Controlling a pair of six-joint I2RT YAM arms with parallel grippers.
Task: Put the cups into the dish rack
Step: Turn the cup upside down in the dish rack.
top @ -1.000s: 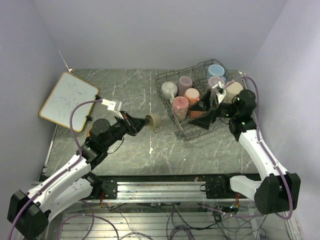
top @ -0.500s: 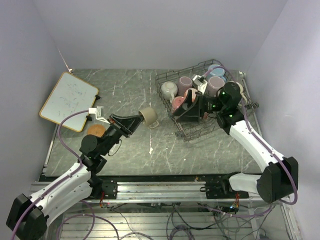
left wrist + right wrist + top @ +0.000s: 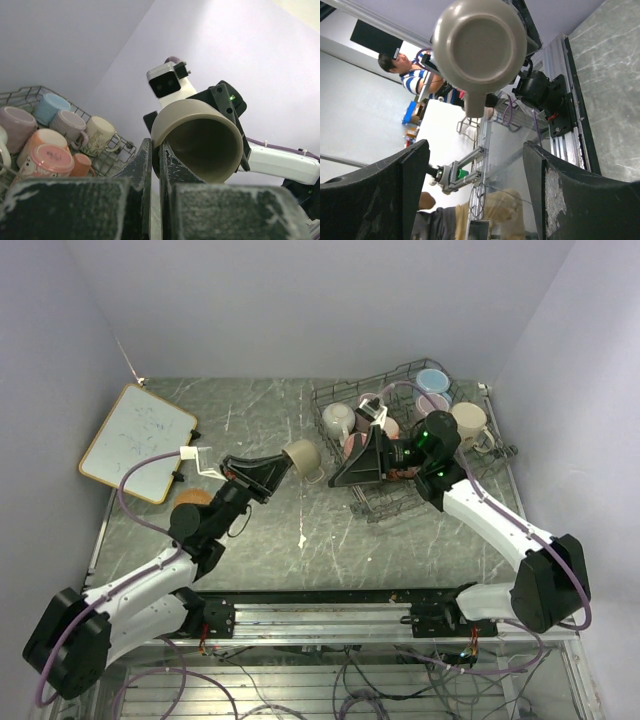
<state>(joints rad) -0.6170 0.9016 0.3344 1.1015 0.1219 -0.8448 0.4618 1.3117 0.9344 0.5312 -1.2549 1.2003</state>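
Left end effector (image 3: 280,466) is clenched on the brown mug (image 3: 301,454) at the centre of the top view, lifted off the worktop (image 3: 260,410). The mug lies on its side, base toward the right arm. In the left wrist view the fingers (image 3: 142,167) pinch the mug's wall at the rim and the mouth faces the camera. The handle is hidden there. The right wrist view shows the base and the handle, which points down in frame.

Right end effector (image 3: 348,468) is released, jaws wide with nothing between them. It sits just right of the mug, aimed at it, with a small gap. In its own view both fingers (image 3: 395,200) are cut off by the bottom edge.

The rack (image 3: 390,502) is at the right of the top view. The right arm crosses it and hides the middle mugs. The white mug (image 3: 337,420), blue mug (image 3: 432,380) and cream mug (image 3: 468,420) are clear, but I can't count the rest.

The whiteboard (image 3: 137,440) is at the left edge. The coaster (image 3: 192,500) is partly under the left arm. Open worktop shows between the whiteboard and the rack, and below the mug toward the arm bases. The rack's near corner is close to the right forearm.
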